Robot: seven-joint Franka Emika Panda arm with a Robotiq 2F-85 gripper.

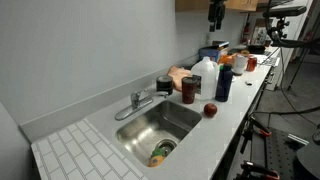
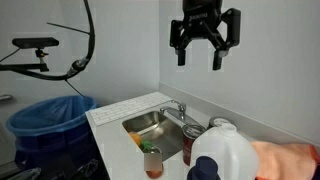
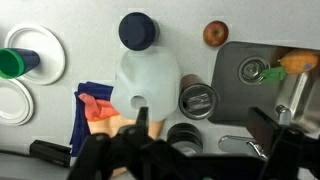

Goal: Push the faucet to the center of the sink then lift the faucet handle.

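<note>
The chrome faucet (image 1: 139, 100) stands on the counter at the back edge of the steel sink (image 1: 170, 118); it shows in both exterior views (image 2: 179, 108). Its spout lies to one side over the sink. My gripper (image 2: 203, 45) is open and empty, high in the air well above the counter, touching nothing. It also shows at the top of an exterior view (image 1: 215, 14). The wrist view looks straight down: my open fingers (image 3: 200, 150) frame the bottom, with the faucet (image 3: 248, 146) between them and the sink (image 3: 232, 85) at the right.
A milk jug (image 3: 145, 78), two dark cans (image 3: 197, 100), an apple (image 3: 215, 33) and a blue bottle (image 1: 223, 82) crowd the counter beside the sink. An orange vegetable with a green top lies at the sink drain (image 1: 160, 150). A blue bin (image 2: 45, 118) stands by the counter.
</note>
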